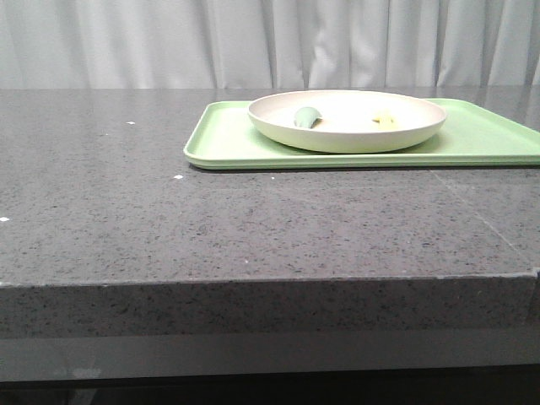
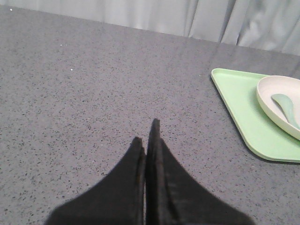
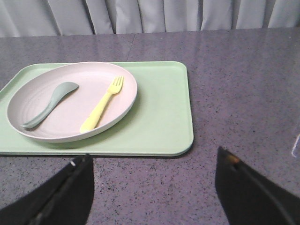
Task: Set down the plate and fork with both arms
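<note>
A dark speckled stone table point(image 1: 253, 228) is carrying a flat light-green tray point(image 3: 164, 117), which is lying just ahead of the right gripper point(image 3: 154, 187) and off to one side, well ahead, of the left gripper point(image 2: 146, 136). The cream plate point(image 3: 70, 101) is sitting on the tray, and inside it the pale-yellow fork point(image 3: 102, 104) is lying beside a small grey-green spoon point(image 3: 49, 104), the two apart and not touching. The right gripper is hanging with its jaws spread wide and holding nothing, while the left gripper is hovering over bare tabletop with its dark fingers point(image 2: 136, 159) pressed together, gripping nothing.
</note>
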